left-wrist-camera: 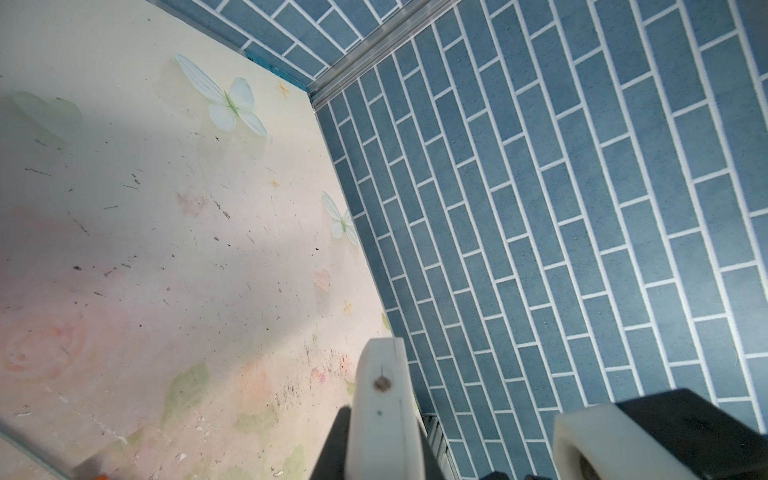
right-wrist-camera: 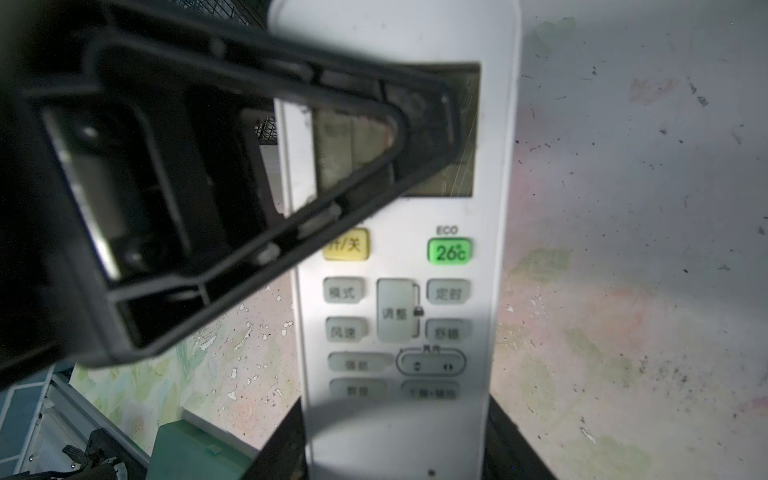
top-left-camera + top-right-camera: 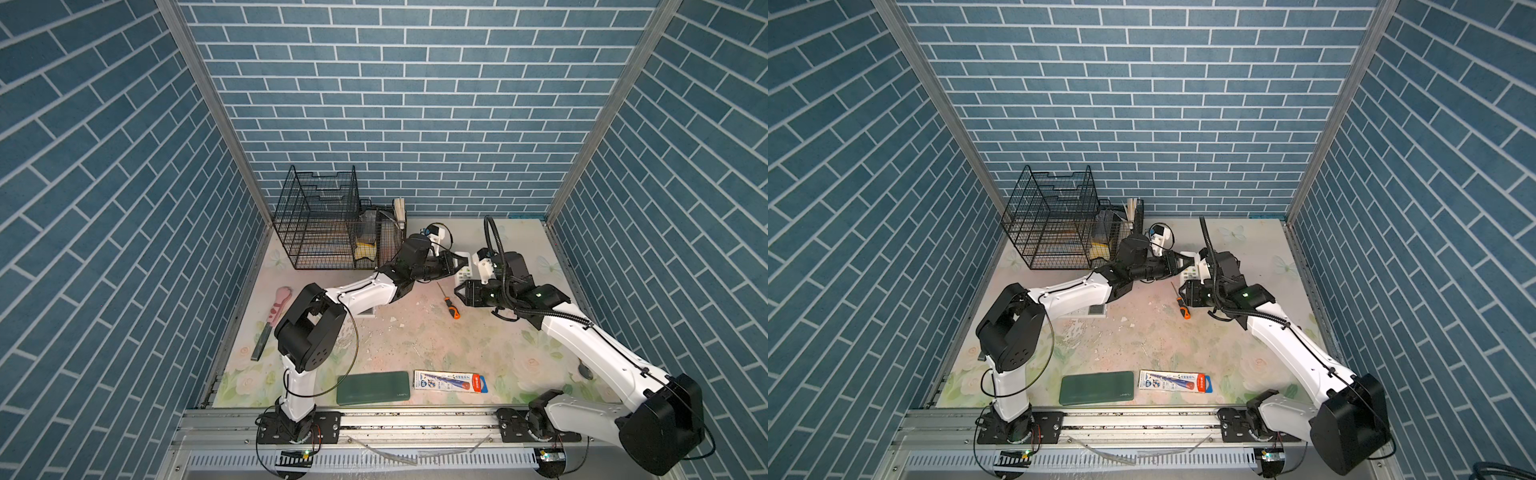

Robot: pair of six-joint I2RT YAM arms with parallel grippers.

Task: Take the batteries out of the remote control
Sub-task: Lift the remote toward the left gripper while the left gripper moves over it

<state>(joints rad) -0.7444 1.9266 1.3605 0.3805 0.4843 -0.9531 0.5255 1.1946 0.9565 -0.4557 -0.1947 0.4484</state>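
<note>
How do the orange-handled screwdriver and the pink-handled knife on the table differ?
The screwdriver has a thin shaft; the knife has a flat dark blade. The screwdriver lies mid-table, handle toward the front; the knife lies at the left edge, handle toward the back. Both lie flat, untouched.

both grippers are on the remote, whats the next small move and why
Probably open the right gripper and let go. The left gripper is shut on the remote control at its display end, and the right grips its lower sides, button face toward its camera. No batteries show, so the left likely needs to turn the hidden back into view.
</note>
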